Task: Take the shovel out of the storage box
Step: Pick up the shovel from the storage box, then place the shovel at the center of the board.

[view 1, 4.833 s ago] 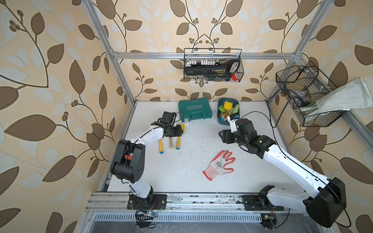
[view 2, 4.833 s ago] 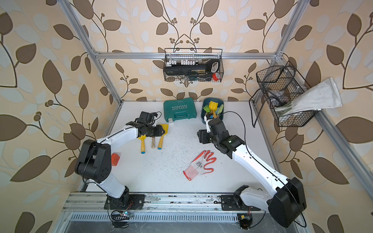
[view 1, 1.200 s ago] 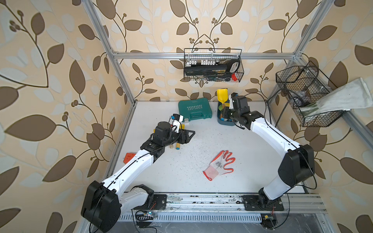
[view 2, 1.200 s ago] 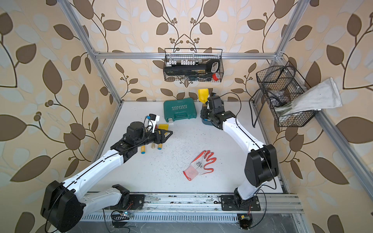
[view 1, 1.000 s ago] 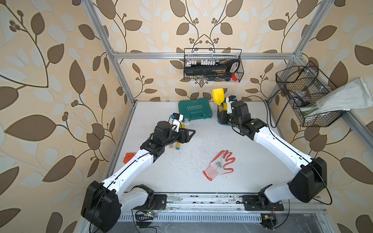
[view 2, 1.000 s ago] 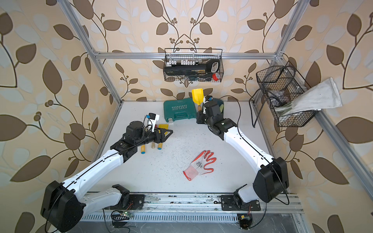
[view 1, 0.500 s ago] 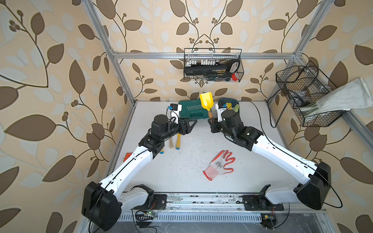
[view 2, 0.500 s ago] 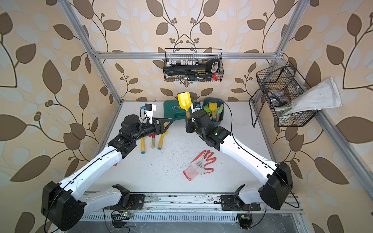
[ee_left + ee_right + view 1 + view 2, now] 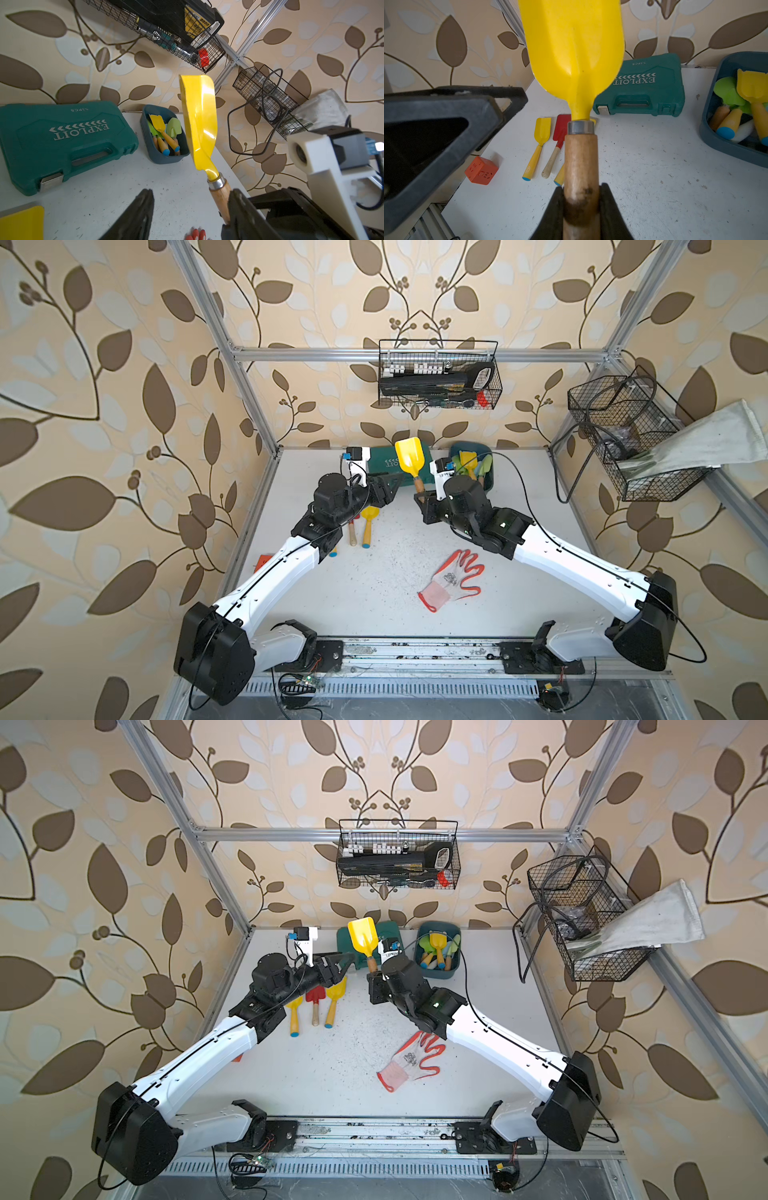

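The right end effector (image 9: 581, 194) clamps the shovel (image 9: 572, 52).

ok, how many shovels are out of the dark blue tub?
4. A yellow-bladed wooden-handled shovel sits in the right gripper's jaws; lying side by side on the white table: a yellow shovel, a red shovel, a second yellow shovel. No others visible.

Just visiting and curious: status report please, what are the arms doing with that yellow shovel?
Right end effector shut on shovel handle. Shovel blade-up, lifted outside storage box. Left end effector open, close beside the handle.
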Action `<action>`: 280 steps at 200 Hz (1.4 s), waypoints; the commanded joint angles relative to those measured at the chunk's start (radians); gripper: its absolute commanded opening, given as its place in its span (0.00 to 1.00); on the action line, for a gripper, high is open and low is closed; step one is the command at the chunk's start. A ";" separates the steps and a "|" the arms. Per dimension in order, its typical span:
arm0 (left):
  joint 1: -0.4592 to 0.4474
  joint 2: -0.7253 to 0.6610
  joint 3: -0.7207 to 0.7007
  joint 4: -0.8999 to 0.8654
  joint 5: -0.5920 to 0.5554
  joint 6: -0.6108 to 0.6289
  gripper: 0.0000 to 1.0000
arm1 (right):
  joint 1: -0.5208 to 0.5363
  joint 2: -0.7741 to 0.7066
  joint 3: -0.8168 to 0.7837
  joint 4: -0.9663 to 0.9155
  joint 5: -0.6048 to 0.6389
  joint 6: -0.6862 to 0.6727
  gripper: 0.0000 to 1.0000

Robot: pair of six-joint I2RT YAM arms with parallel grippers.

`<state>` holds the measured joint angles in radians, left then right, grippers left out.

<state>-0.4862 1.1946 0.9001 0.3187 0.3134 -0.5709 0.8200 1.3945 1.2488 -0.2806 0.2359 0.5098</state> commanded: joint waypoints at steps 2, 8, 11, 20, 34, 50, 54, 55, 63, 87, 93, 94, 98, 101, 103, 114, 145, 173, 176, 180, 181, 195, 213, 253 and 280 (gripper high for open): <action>-0.007 0.011 0.041 0.092 -0.022 -0.004 0.59 | 0.015 0.006 -0.006 0.031 0.006 0.019 0.13; -0.007 0.015 0.047 0.088 -0.028 -0.004 0.58 | 0.020 0.006 -0.006 0.031 0.007 0.020 0.13; -0.008 0.017 0.050 0.085 -0.031 -0.004 0.58 | 0.022 0.006 -0.006 0.031 0.008 0.020 0.13; -0.007 0.026 0.064 0.074 -0.039 -0.004 0.56 | 0.029 0.006 -0.006 0.032 0.010 0.020 0.13; -0.006 0.042 0.085 0.058 -0.045 -0.001 0.54 | 0.039 0.006 -0.005 0.031 0.017 0.019 0.13; -0.005 0.053 0.110 0.044 -0.041 0.005 0.52 | 0.053 0.005 -0.006 0.032 0.027 0.013 0.12; -0.007 0.055 0.114 0.044 -0.042 0.005 0.51 | 0.055 0.004 -0.006 0.032 0.028 0.011 0.12; -0.006 0.055 0.114 0.044 -0.042 0.005 0.51 | 0.056 0.004 -0.006 0.032 0.030 0.010 0.12; -0.006 0.058 0.123 0.033 -0.048 0.004 0.48 | 0.065 0.005 -0.006 0.034 0.038 0.006 0.12; -0.005 0.067 0.160 -0.020 -0.050 0.011 0.41 | 0.093 0.006 0.000 0.032 0.077 -0.014 0.12; -0.006 0.068 0.163 -0.024 -0.049 0.013 0.37 | 0.098 0.005 0.001 0.032 0.083 -0.017 0.12; -0.006 0.068 0.163 -0.023 -0.048 0.013 0.36 | 0.100 0.005 0.001 0.033 0.085 -0.019 0.12; -0.006 0.068 0.164 -0.024 -0.049 0.014 0.33 | 0.102 0.005 0.001 0.034 0.090 -0.023 0.12; -0.005 0.067 0.165 -0.026 -0.050 0.013 0.30 | 0.105 0.005 0.001 0.034 0.094 -0.024 0.12; -0.005 0.067 0.164 -0.026 -0.050 0.013 0.28 | 0.106 0.005 0.001 0.034 0.096 -0.025 0.12; -0.005 0.070 0.166 -0.034 -0.054 0.009 0.20 | 0.113 0.007 0.005 0.032 0.104 -0.030 0.12; -0.005 0.080 0.183 -0.071 -0.058 0.022 0.03 | 0.119 0.009 0.012 0.026 0.118 -0.041 0.16; -0.001 0.094 0.213 -0.138 -0.081 0.041 0.00 | 0.120 0.011 0.026 -0.010 0.142 -0.048 0.53; 0.000 0.096 0.216 -0.147 -0.084 0.045 0.00 | 0.119 0.009 0.028 -0.014 0.145 -0.050 0.56; 0.001 0.098 0.222 -0.158 -0.087 0.051 0.00 | 0.120 0.008 0.029 -0.018 0.148 -0.052 0.59; 0.001 0.098 0.222 -0.161 -0.088 0.052 0.00 | 0.120 0.008 0.029 -0.019 0.148 -0.052 0.59; 0.008 0.103 0.224 -0.183 -0.103 0.072 0.00 | 0.118 -0.002 0.019 -0.025 0.159 -0.060 0.64; 0.024 0.107 0.227 -0.215 -0.105 0.100 0.00 | 0.117 -0.022 -0.005 -0.019 0.158 -0.065 0.65; 0.071 0.128 0.224 -0.302 -0.053 0.162 0.00 | 0.091 -0.042 -0.033 -0.066 0.140 -0.081 0.65; 0.100 0.151 0.174 -0.293 0.009 0.166 0.00 | -0.005 -0.046 -0.080 -0.075 0.035 -0.051 0.66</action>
<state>-0.4088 1.3346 1.0863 0.0071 0.2512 -0.4438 0.8898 1.3617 1.2179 -0.3183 0.3458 0.4438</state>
